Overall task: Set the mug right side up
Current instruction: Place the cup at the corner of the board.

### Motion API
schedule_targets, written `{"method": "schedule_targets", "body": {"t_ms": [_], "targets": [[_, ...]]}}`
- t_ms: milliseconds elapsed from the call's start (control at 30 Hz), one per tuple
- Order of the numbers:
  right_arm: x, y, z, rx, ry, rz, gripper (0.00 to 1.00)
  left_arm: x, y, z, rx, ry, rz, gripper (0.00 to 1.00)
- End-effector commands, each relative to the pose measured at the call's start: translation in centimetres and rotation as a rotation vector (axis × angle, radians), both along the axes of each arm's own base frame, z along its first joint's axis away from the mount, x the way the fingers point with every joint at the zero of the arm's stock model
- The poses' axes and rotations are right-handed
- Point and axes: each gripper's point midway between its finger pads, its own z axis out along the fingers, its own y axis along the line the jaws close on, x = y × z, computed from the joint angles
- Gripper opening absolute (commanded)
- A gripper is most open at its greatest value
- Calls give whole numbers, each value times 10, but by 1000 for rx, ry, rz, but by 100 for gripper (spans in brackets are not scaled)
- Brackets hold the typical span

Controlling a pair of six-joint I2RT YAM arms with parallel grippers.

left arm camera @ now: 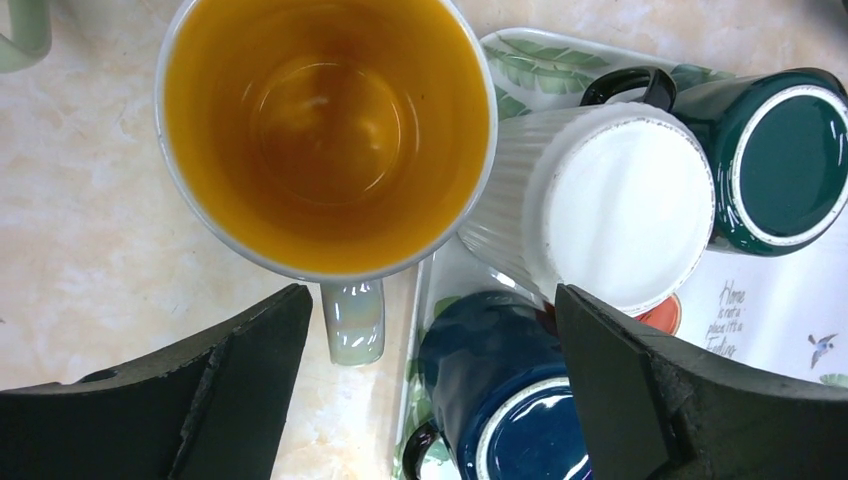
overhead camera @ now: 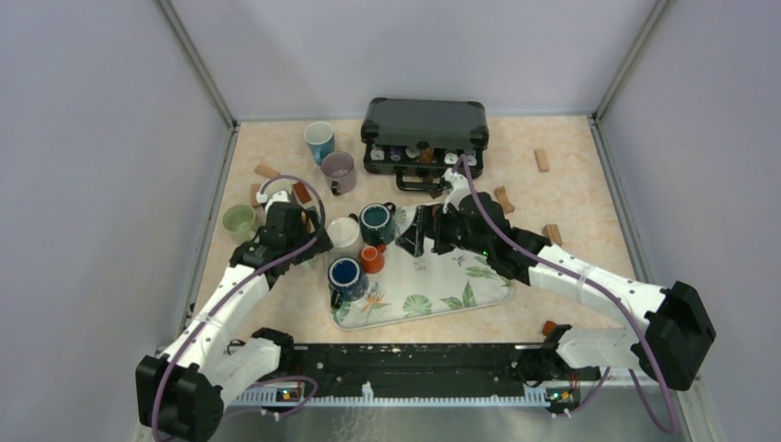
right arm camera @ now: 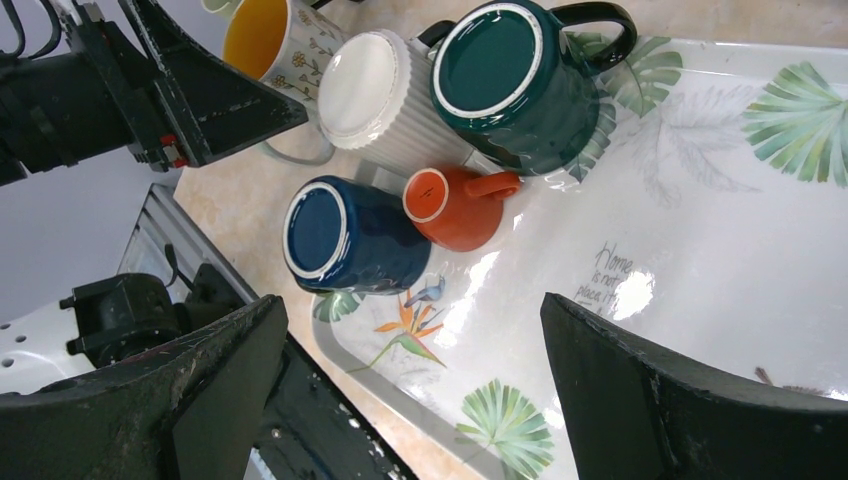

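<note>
mug upright on the table, left gripper spread wide above it
the yellow-lined mug (left arm camera: 325, 130) is seen standing mouth up on the table (left arm camera: 80, 260), just off the left edge of the tray (right arm camera: 700, 250), with its handle pointed toward the left gripper (left arm camera: 432, 300). that gripper's fingers are held wide apart and clear of the mug, with nothing gripped. a white mug (left arm camera: 620, 200), a green mug (left arm camera: 785, 165), a blue mug (left arm camera: 520, 410) and a small orange mug (right arm camera: 450, 205) are set bottom up at the tray's left end. the right gripper (right arm camera: 412, 310) is held wide open over the tray, empty.
</note>
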Motion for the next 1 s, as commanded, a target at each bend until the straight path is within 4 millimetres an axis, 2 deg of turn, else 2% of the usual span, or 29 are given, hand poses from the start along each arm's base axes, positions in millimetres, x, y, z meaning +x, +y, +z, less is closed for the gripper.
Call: {"method": "schedule_targets", "body": {"t_ms": [0,133,233,733,967], "targets": [[5,0,8,16,-36,0,99,1,0,22,-12,-40,-1,99],[5,1,7,17,-32,2,99,0,-3,30,-23,-54,-19,99],[5,1,6,15,-31,3,99,-1,-12,36,-44,-67,-82,99],[4,2,1,7,-20,10,99,-7,-30,49,-105,-68,-173,99],[4,4,0,25,-24,15,99,-16,-57,53,-122,-54,-274,99]]}}
